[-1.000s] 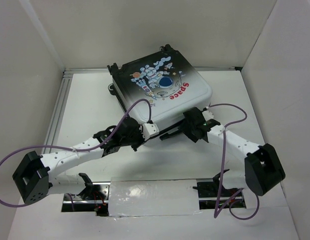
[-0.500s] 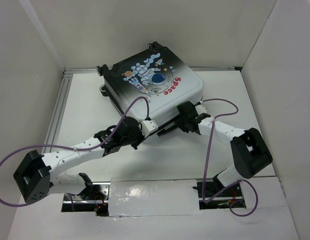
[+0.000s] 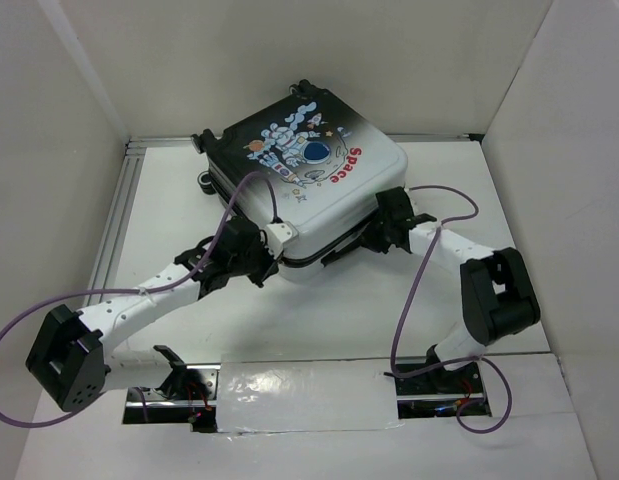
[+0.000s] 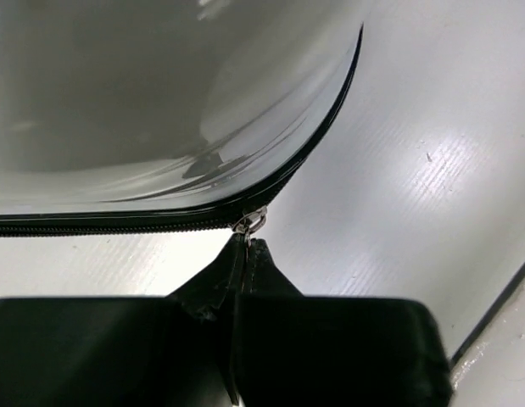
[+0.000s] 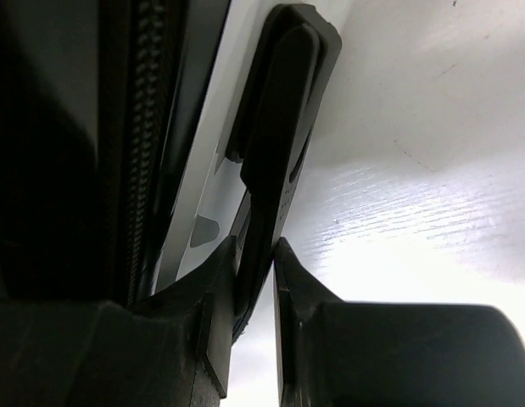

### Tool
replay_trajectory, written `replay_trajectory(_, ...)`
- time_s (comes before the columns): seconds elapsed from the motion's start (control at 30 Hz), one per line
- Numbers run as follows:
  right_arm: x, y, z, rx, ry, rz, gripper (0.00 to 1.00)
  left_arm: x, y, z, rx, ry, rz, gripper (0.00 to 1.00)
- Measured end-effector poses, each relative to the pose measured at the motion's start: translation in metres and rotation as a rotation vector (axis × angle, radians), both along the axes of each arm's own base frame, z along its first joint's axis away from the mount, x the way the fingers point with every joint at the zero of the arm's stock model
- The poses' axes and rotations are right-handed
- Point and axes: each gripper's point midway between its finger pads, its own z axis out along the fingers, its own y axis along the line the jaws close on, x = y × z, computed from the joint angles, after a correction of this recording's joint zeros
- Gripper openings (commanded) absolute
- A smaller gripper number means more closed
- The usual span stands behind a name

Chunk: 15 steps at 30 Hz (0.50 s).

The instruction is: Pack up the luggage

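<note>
the luggage (image 3: 309, 175) lies flat, lid down and print up, at 12 o'clock on the table (image 3: 159, 210). the left gripper (image 4: 247, 248) sits at its 7 o'clock corner, jaws pressed together on the metal zip pull (image 4: 250, 223). the right gripper (image 5: 254, 250) is at the 4 o'clock side, jaws narrowly apart and clamped on the black handle (image 5: 283, 110).

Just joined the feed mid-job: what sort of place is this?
Likely a lab test cell: white panel walls box in a white table, with an aluminium rail along its left edge.
</note>
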Motion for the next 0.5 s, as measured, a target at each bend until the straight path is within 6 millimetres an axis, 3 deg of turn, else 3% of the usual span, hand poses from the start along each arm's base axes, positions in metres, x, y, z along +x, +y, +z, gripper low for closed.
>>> replay_trajectory(0.3, 0.008, -0.002, -0.002, 0.010, 0.050, 0.099, 0.00, 0.006, 0.011, 0.004, -0.033, 0.029, -0.027, 0.00)
replay_trajectory(0.5, 0.038, -0.007, 0.000, 0.011, 0.037, 0.176, 0.00, 0.027, 0.015, 0.017, -0.065, -0.028, -0.111, 0.00)
